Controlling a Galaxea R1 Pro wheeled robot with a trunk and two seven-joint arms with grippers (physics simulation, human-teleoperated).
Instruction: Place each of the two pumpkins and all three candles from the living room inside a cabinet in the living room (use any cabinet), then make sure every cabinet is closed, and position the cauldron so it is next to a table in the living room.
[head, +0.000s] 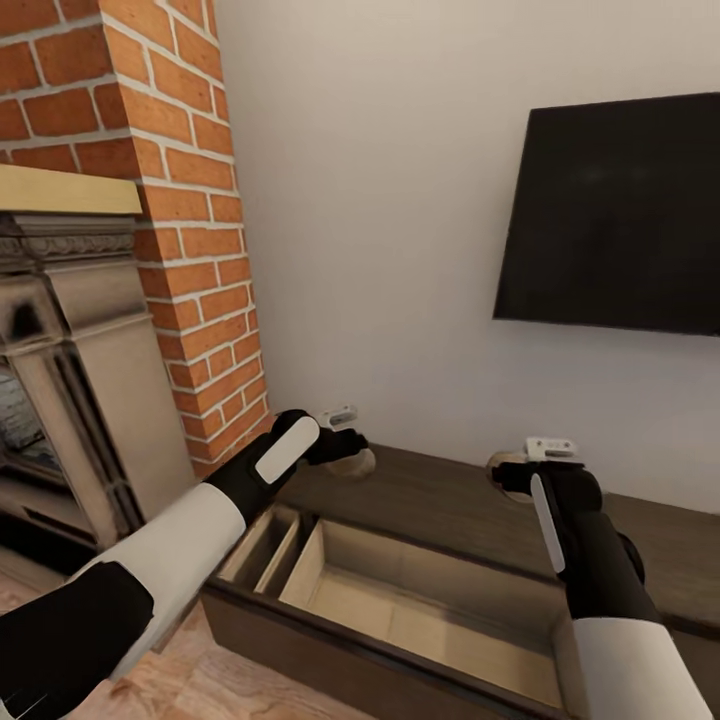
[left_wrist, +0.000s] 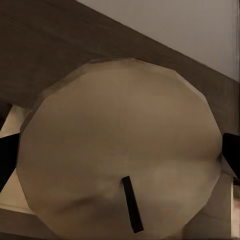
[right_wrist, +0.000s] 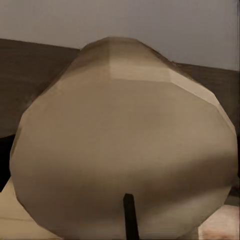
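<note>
Candles: one candle (left_wrist: 120, 150) is pinched in the left gripper (head: 345, 440) jaws, another candle (right_wrist: 122, 145) in the right gripper (head: 520, 470) jaws, both above the cabinet (head: 440, 510) top, behind its open drawer (head: 400, 600). Best to bring each forward over the drawer, lower it, then release.

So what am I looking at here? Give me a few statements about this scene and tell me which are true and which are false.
1. The cabinet has an open drawer. True.
2. The open drawer holds a pumpkin. False: its pale inside shows nothing in it.
3. Each gripper has a candle between its fingers. True: left gripper with candle, right gripper with candle.
4. The TV stands on the cabinet. False: it hangs on the wall.
5. The brick column is right of the TV. False: left.
</note>
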